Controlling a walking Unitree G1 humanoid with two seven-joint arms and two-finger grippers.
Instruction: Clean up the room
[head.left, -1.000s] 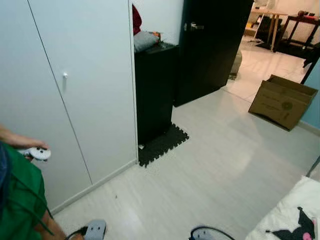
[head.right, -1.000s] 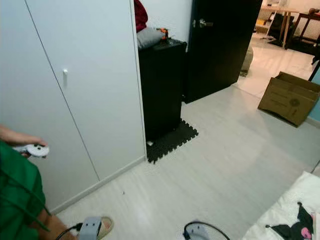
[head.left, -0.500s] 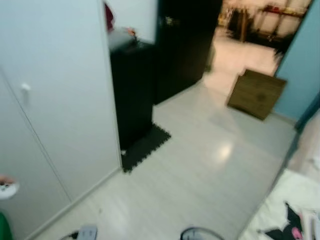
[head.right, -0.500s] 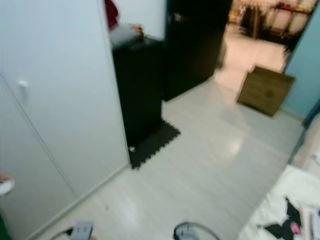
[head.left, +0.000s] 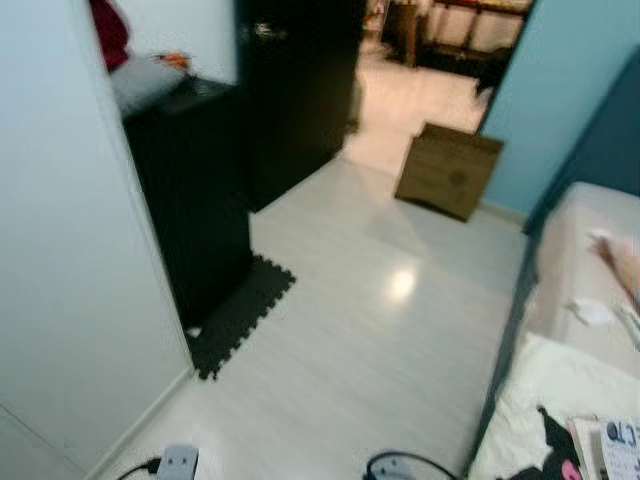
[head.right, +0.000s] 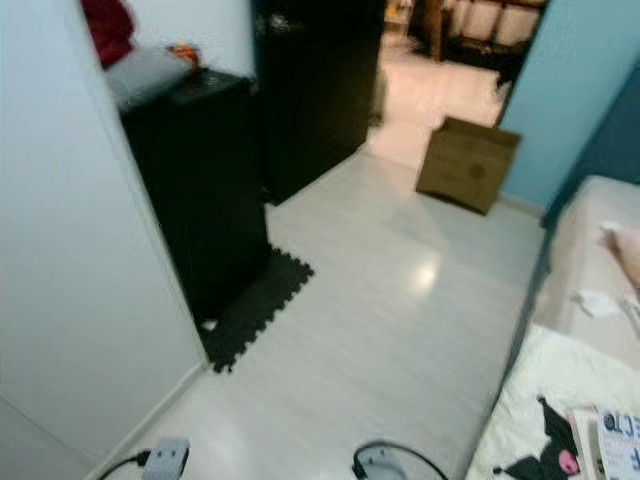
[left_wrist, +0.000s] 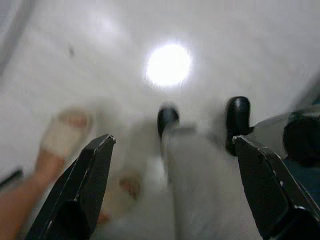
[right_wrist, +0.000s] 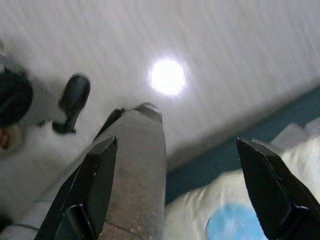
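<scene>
A: How far along is the tidying?
B: Barely begun. Both the left gripper (left_wrist: 170, 190) and right gripper (right_wrist: 175, 190) hang spread, empty; small white clutter (head.left: 592, 312) lies on the beige bed (head.left: 585, 250).

A black cabinet (head.left: 195, 190) stands on a dark foam mat (head.left: 238, 316) — a cardboard box (head.left: 448, 170) leans against the blue wall (head.left: 560, 90).

You see a brown cardboard box (head.left: 447, 170) standing on the pale floor (head.left: 380, 330) by the blue wall; loose papers (head.right: 600, 300) lie on the bed (head.right: 590, 330).
</scene>
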